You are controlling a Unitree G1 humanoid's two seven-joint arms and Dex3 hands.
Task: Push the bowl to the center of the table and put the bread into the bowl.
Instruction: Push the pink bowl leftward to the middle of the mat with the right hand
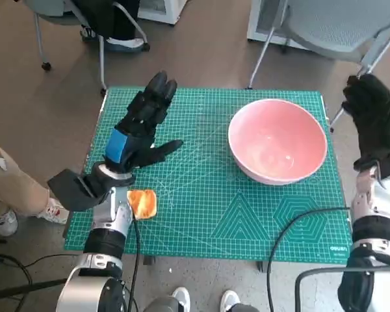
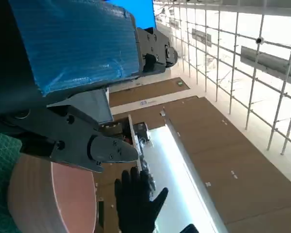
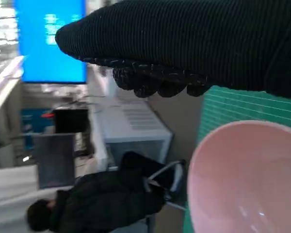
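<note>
The pink bowl (image 1: 277, 140) is seen toward the desk's (image 1: 247, 221) right edge, open mat to its left. The toasted bread (image 1: 143, 203) lies near the front-left edge. Both the left hand (image 1: 140, 130) and right hand (image 1: 370, 120) are raised, fingers spread, nothing held.

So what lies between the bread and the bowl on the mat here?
In the head view, only bare green mat lies between the bread and the pink bowl; the left hand hovers off that line, farther back.
</note>
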